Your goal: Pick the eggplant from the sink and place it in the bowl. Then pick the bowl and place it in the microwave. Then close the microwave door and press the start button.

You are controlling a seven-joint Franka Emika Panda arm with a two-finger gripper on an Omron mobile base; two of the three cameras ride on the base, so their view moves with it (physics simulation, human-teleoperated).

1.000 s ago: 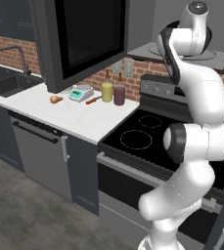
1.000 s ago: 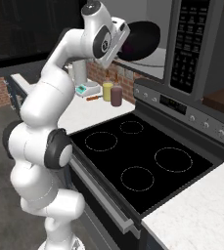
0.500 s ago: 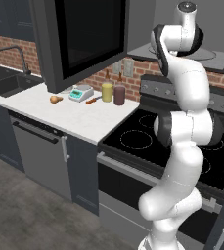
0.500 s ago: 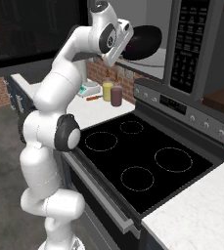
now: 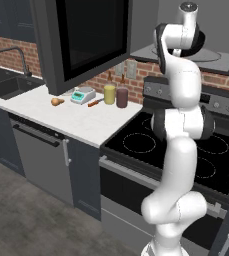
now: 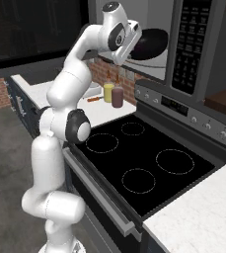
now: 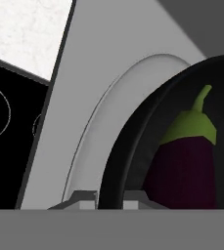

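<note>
Just ahead of the end effector (image 7: 110,197), pinched on its rim, the rigid bowl (image 7: 133,146) carries a loose, roll-prone eggplant (image 7: 184,166); keep level.

Between the fingers stands the black rim of the bowl (image 7: 133,146). Beyond them, inside it, lies the dark purple eggplant (image 7: 184,171) with a light green cap and stem. Under the bowl, the glass plate (image 7: 108,122) is pale grey on the microwave (image 7: 84,73) floor of the same pale grey. Off to one side, the stove top (image 7: 6,127) is black with thin white rings.
</note>
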